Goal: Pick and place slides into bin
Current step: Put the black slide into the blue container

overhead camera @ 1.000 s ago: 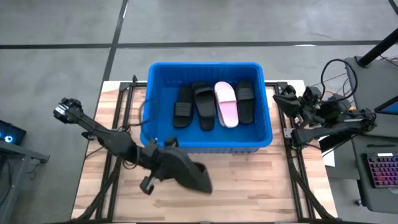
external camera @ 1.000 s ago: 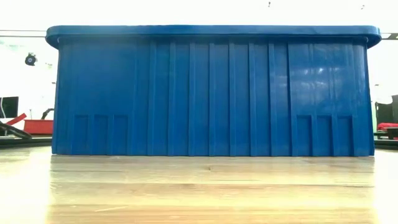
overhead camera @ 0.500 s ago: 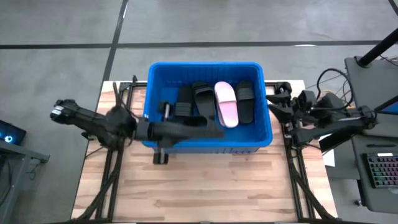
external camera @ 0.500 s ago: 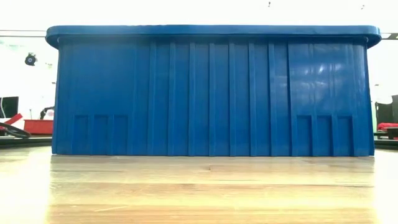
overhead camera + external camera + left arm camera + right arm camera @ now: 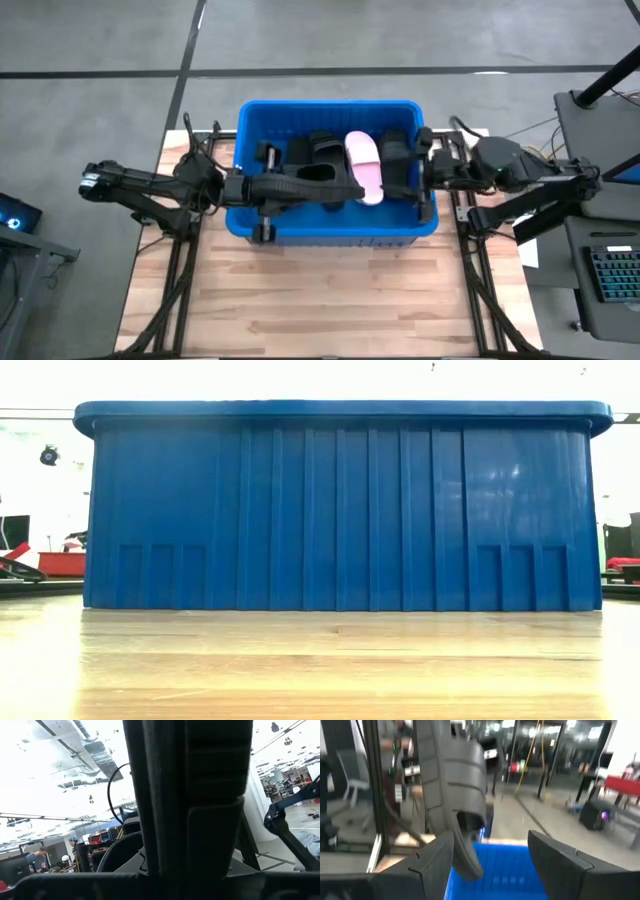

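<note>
The blue bin (image 5: 330, 228) stands at the table's far middle; the low view shows only its near wall (image 5: 340, 510). Inside lie several slides, black ones (image 5: 300, 152) and a pale pink one (image 5: 364, 160). My left gripper (image 5: 266, 188) reaches in over the bin's left wall, shut on another black slide (image 5: 320, 186), whose ribbed sole (image 5: 200, 795) fills the left wrist view. My right gripper (image 5: 412, 174) hangs over the bin's right part, open (image 5: 490, 865) and holding nothing. It faces the held slide (image 5: 452, 785). My left gripper holds the black slide by its left end (image 5: 284, 188), coming level from the table's left, with the fingers along the slide's length. The slide points toward the table's right, above the slides in the bin. Whether it touches them I cannot tell.
Bare wooden tabletop (image 5: 330, 300) lies in front of the bin. Black frame rails (image 5: 185, 260) run along both table sides. A desk with a keyboard (image 5: 610, 275) stands to the right. Beyond the table, the left wrist view shows people (image 5: 37, 860).
My left gripper has carried the black slide from above the near tabletop up, toward the far edge and over the bin's left wall. The slide has turned to lie left to right across the bin. My right gripper has moved left, from beside the bin to over its right part.
</note>
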